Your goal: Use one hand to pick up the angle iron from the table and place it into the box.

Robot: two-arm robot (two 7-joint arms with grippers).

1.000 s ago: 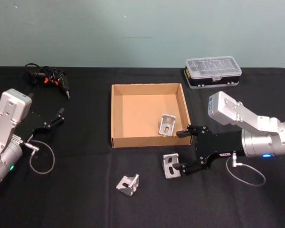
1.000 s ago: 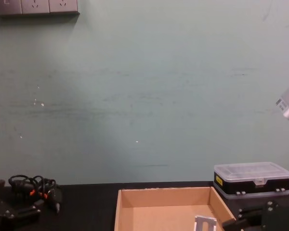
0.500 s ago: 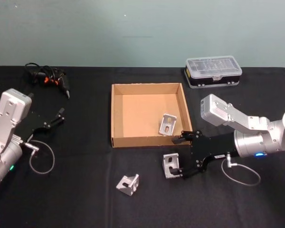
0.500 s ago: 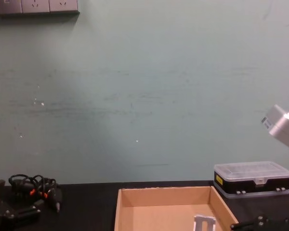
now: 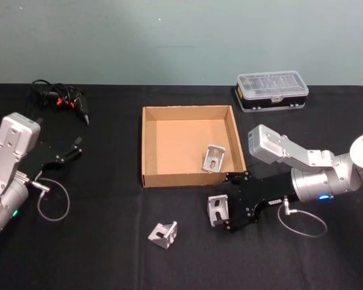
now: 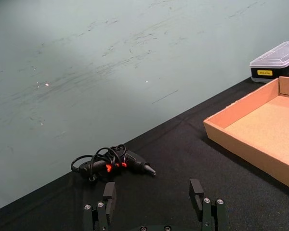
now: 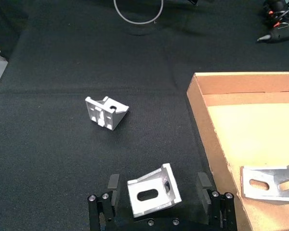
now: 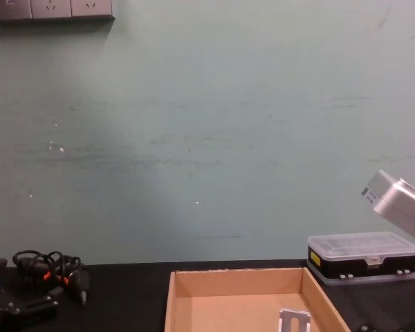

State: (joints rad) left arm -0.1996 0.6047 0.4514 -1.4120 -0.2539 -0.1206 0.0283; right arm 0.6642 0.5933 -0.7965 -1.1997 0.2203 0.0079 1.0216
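your right gripper (image 5: 227,203) sits low over the table (image 5: 109,254), just in front of the box (image 5: 190,179) near its front right corner. its jaws are spread wide on either side of a bracket (image 7: 153,195) standing on the table, and neither finger touches it. a second bracket (image 5: 213,158) lies inside the box by the right wall. a third bracket (image 5: 163,234) lies on the table, nearer you and to the left. your left gripper (image 6: 153,191), jaws apart and empty, is at the table's left side.
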